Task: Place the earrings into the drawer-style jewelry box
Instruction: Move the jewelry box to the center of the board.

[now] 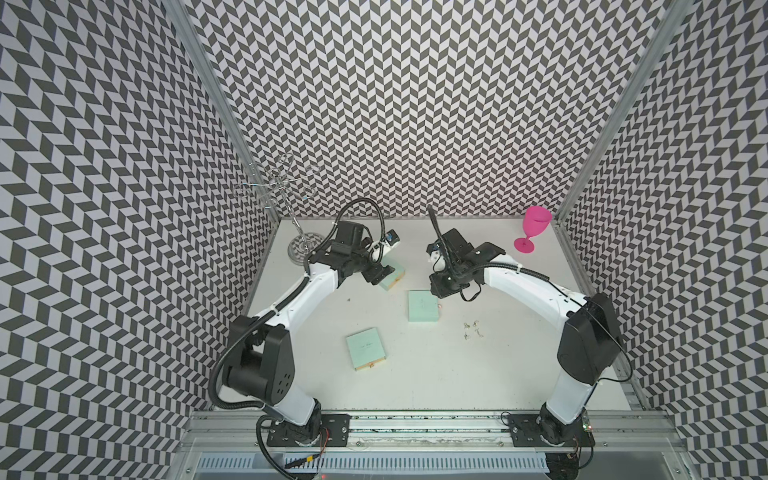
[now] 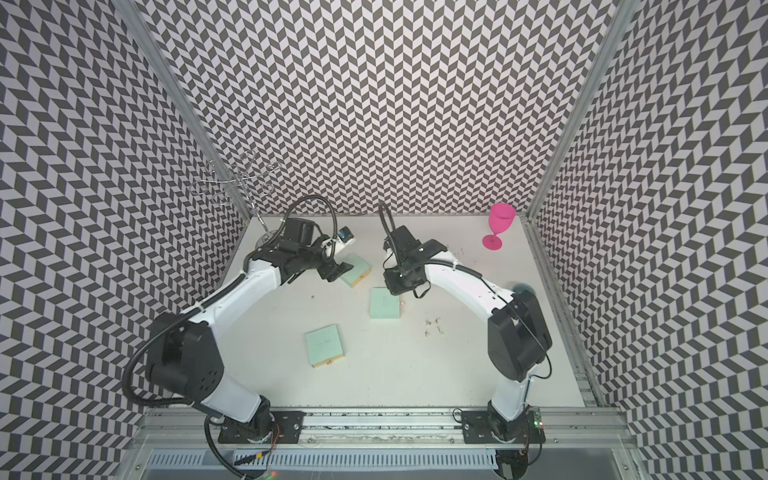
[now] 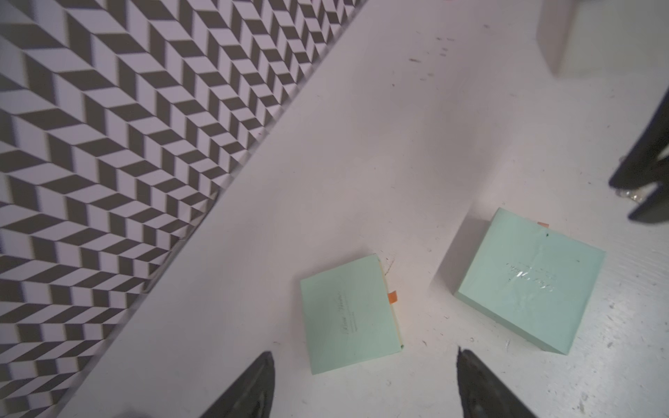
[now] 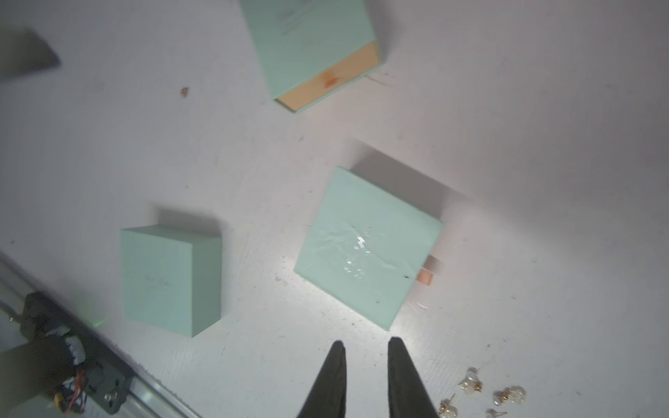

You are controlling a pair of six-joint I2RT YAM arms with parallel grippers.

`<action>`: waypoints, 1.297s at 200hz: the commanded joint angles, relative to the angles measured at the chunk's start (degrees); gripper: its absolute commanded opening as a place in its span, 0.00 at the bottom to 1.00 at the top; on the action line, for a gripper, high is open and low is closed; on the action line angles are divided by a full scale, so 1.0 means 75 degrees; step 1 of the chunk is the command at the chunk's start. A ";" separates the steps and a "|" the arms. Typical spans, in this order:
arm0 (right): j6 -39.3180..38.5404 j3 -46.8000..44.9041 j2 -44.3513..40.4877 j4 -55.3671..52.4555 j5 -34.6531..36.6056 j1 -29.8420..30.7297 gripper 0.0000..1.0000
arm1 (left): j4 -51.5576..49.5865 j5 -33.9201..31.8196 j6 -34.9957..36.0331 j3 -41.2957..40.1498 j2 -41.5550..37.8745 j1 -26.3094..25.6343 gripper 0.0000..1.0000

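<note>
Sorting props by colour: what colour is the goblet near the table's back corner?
The goblet is bright pink, shown best in both top views.

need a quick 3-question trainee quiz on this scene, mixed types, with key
1. How many mint boxes lie on the table?
2. True or false: the earrings lie on the table, outside every box.
3. What stands at the table's far right corner? A. pink goblet B. wire stand C. a box

Key: 1. three; 2. true; 3. A
</note>
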 commanded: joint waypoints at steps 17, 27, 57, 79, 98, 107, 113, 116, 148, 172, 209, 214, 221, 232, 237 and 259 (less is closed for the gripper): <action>-0.0569 0.0290 0.0724 0.0003 -0.0887 0.0712 0.22 | -0.0353 0.0609 -0.0833 -0.0298 -0.0813 0.1320 0.83; -0.0570 0.0440 0.0943 0.0121 -0.1181 0.0794 0.21 | -0.0359 0.0756 -0.0980 -0.0394 -0.1002 0.1741 0.84; -0.0552 0.0950 0.1769 0.0188 -0.1752 0.0881 0.19 | -0.0488 0.0985 -0.0995 -0.0618 -0.1332 0.2609 0.85; -0.0748 0.1193 0.2329 -0.0049 -0.1797 0.0905 0.17 | -0.0538 0.1020 -0.0867 -0.0802 -0.1443 0.2764 0.85; -0.0847 0.0999 0.2519 -0.0040 -0.1712 0.0902 0.16 | -0.0486 0.1043 -0.0861 -0.0915 -0.1477 0.2764 0.85; -0.0906 0.0970 0.2575 -0.0144 -0.1679 0.0905 0.16 | -0.0447 0.1046 -0.0904 -0.0956 -0.1469 0.2765 0.85; -0.0942 0.0912 0.2549 -0.0163 -0.1686 0.0904 0.16 | -0.0432 0.1055 -0.0910 -0.0981 -0.1466 0.2779 0.85; -0.0959 0.0872 0.2534 -0.0171 -0.1696 0.0899 0.16 | -0.0422 0.1064 -0.0913 -0.0981 -0.1459 0.2776 0.85; -0.0914 0.0491 0.2418 -0.0093 -0.1188 0.0737 0.16 | -0.0353 0.1145 -0.0926 -0.1012 -0.1343 0.2776 0.85; -0.0793 0.0689 0.2656 -0.0188 -0.0650 0.0515 0.16 | -0.0430 0.1273 -0.0915 -0.0898 -0.1169 0.2764 0.85; -0.0537 0.1414 0.3133 -0.0319 -0.0087 0.0087 0.16 | -0.0397 0.1184 -0.0528 -0.0792 -0.0928 0.2605 0.84; -0.0492 0.1501 0.3188 -0.0325 -0.0023 0.0021 0.16 | -0.0413 0.1181 -0.0485 -0.0762 -0.0848 0.2583 0.84; -0.0433 0.1612 0.3257 -0.0343 0.0078 -0.0076 0.17 | -0.0449 0.1177 -0.0427 -0.0691 -0.0742 0.2545 0.84; -0.0355 0.1781 0.3366 -0.0352 0.0164 -0.0255 0.17 | -0.0487 0.1161 -0.0343 -0.0560 -0.0526 0.2463 0.84; -0.0330 0.1855 0.3404 -0.0376 0.0182 -0.0330 0.17 | -0.0490 0.1149 -0.0321 -0.0481 -0.0421 0.2422 0.84; -0.0215 0.2086 0.3502 -0.0338 0.0454 -0.0659 0.17 | -0.0514 0.1078 -0.0125 -0.0071 0.0173 0.2195 0.84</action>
